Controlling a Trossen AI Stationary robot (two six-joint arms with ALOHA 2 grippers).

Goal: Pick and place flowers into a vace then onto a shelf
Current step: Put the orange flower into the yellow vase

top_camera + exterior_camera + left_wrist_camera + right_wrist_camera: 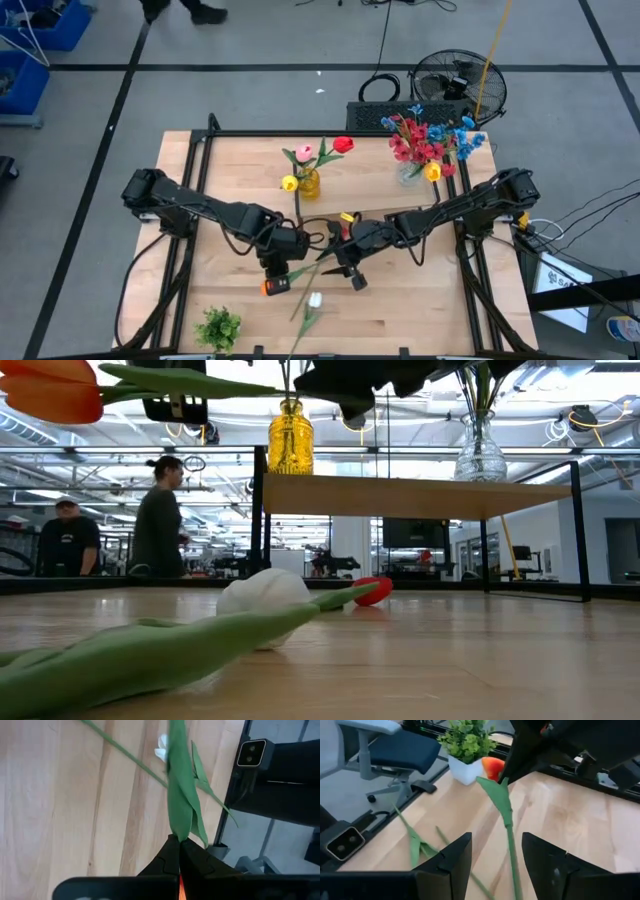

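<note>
We have the left gripper (277,272) clenched on the orange tulip (276,286), its jaws pinching the stem just behind the bloom, so the long leaf and stem trail away beyond the tips. The right gripper (496,855) has its jaws released and straddling that same stem further along, not yet closed on it.

Our worry is the hand-over: the pinch is narrow and near the head, so the stem could pivot or slide out between the left jaws, or the right jaws could close on the leaf rather than the stem. A white tulip (314,300) lies on the bench (420,300) just beyond the jaws and could be dragged along.

We can read no brand, label or writing anywhere.
</note>
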